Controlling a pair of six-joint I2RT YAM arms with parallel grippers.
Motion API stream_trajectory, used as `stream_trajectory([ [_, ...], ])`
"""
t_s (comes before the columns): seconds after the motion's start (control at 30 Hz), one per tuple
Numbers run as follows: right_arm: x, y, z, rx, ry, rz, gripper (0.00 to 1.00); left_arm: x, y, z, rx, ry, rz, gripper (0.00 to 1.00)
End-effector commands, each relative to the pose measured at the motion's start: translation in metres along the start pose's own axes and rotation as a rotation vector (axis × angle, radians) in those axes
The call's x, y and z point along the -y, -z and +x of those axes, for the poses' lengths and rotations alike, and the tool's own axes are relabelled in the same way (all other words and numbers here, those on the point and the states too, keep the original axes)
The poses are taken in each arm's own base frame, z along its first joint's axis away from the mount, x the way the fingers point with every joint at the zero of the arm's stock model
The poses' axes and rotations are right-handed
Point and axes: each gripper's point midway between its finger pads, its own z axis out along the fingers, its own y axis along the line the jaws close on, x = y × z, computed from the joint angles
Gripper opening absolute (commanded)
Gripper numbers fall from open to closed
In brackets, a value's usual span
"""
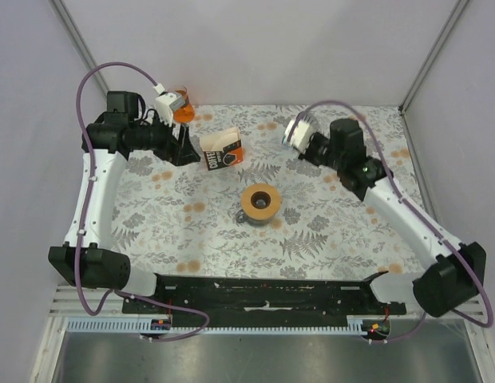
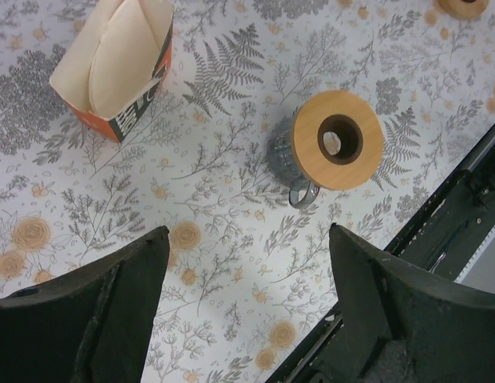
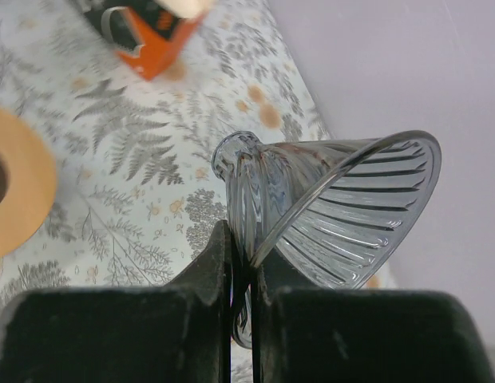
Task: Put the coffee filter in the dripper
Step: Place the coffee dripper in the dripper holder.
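the coffee filters (image 2: 112,56) are a stack of pale paper cones standing up out of an open orange and black box (image 2: 136,108), which sits on the surface (image 2: 231,199) toward its far edge, left of the middle. paper this thin should be very light, limp and easy to crease. the sheets nest closely, so a careless pinch would likely drag up several at once or tip the light box over. the best hold looks to be the exposed top edge of the outermost sheet, taken with a shallow pinch and drawn straight up out of the box. the left hand (image 2: 247,239) hangs above the surface near that box, fingers spread wide with nothing between them, so it seems the one placed to fetch a filter. the dripper (image 3: 343,207) is off the surface, in the air toward the far right corner. it is a clear ribbed cone lying tilted on its side, and it looks stiff, smooth, probably slippery and perhaps breakable. the right hand (image 3: 239,239) is pressed together on the cone's thin wall close to the rim. a grip on one edge gives little hold against twisting, so the mouth would want turning upward and steadying before any paper goes in. a wood-collared stand (image 2: 337,140) sits near the middle of the surface, apart from both hands.
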Motion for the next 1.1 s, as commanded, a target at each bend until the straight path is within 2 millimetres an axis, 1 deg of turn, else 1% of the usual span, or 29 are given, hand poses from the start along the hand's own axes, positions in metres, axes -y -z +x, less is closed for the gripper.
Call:
stream_trajectory([
  [0.0, -0.026, 0.025, -0.041, 0.209, 0.577, 0.017, 0.0, 0.011, 0.002, -0.041, 0.118, 0.015, 0.039, 0.88],
  [0.03, -0.036, 0.03, -0.052, 0.251, 0.641, 0.017, 0.0, 0.014, 0.002, -0.045, 0.129, 0.02, 0.043, 0.89],
  [0.1, -0.057, 0.036, -0.064, 0.28, 0.727, -0.025, 0.0, 0.02, 0.0, -0.054, 0.141, 0.035, 0.057, 0.91],
  [0.17, -0.081, 0.036, -0.07, 0.276, 0.831, -0.07, 0.0, 0.035, -0.008, -0.06, 0.137, 0.021, 0.083, 0.91],
  [0.23, -0.105, 0.033, -0.072, 0.262, 0.946, -0.098, 0.0, 0.054, -0.018, -0.066, 0.124, -0.015, 0.095, 0.92],
  [0.27, -0.114, 0.03, -0.072, 0.25, 0.995, -0.106, 0.0, 0.066, -0.024, -0.067, 0.115, -0.04, 0.102, 0.92],
  [0.3, -0.122, 0.029, -0.072, 0.231, 1.036, -0.11, 0.0, 0.073, -0.028, -0.069, 0.108, -0.058, 0.098, 0.92],
  [0.37, -0.13, 0.024, -0.071, 0.18, 1.109, -0.112, 0.0, 0.089, -0.033, -0.073, 0.105, -0.084, 0.111, 0.93],
  [0.43, -0.136, 0.022, -0.075, 0.149, 1.157, -0.107, 0.0, 0.098, -0.037, -0.074, 0.1, -0.086, 0.129, 0.93],
  [0.47, -0.139, 0.02, -0.075, 0.134, 1.172, -0.107, 0.0, 0.103, -0.041, -0.072, 0.09, -0.09, 0.137, 0.93],
  [0.5, -0.142, 0.02, -0.08, 0.139, 1.186, -0.106, 0.0, 0.103, -0.046, -0.068, 0.076, -0.098, 0.135, 0.93],
  [0.6, -0.151, 0.017, -0.084, 0.141, 1.222, -0.115, 0.0, 0.102, -0.066, -0.046, 0.008, -0.091, 0.139, 0.94],
  [0.7, -0.155, 0.014, -0.089, 0.132, 1.235, -0.112, 0.0, 0.103, -0.077, -0.028, -0.046, -0.113, 0.141, 0.94],
  [0.73, -0.154, 0.014, -0.09, 0.13, 1.233, -0.108, 0.0, 0.099, -0.079, -0.026, -0.057, -0.127, 0.118, 0.91],
  [0.8, -0.153, 0.015, -0.093, 0.133, 1.231, -0.103, 0.0, 0.089, -0.082, -0.02, -0.078, -0.128, 0.075, 0.81],
  [0.83, -0.153, 0.016, -0.093, 0.134, 1.235, -0.101, 0.0, 0.085, -0.084, -0.018, -0.087, -0.129, 0.058, 0.74],
  [0.9, -0.155, 0.016, -0.092, 0.139, 1.241, -0.108, 0.0, 0.082, -0.088, -0.015, -0.101, -0.128, 0.047, 0.54],
  [0.93, -0.157, 0.016, -0.093, 0.145, 1.237, -0.111, 0.0, 0.084, -0.09, -0.013, -0.108, -0.127, 0.063, 0.41],
  [0.97, -0.157, 0.016, -0.096, 0.16, 1.221, -0.11, 0.0, 0.088, -0.091, -0.012, -0.109, -0.125, 0.089, 0.25],
  [1.0, -0.158, 0.017, -0.097, 0.169, 1.192, -0.111, 0.0, 0.094, -0.091, -0.011, -0.115, -0.121, 0.13, 0.11],
  [1.03, -0.158, 0.019, -0.102, 0.187, 1.162, -0.103, 0.0, 0.099, -0.091, -0.009, -0.122, -0.113, 0.156, 0.02],
  [1.07, -0.155, 0.021, -0.107, 0.203, 1.113, -0.09, 0.0, 0.103, -0.09, -0.009, -0.119, -0.107, 0.18, 0.02],
])
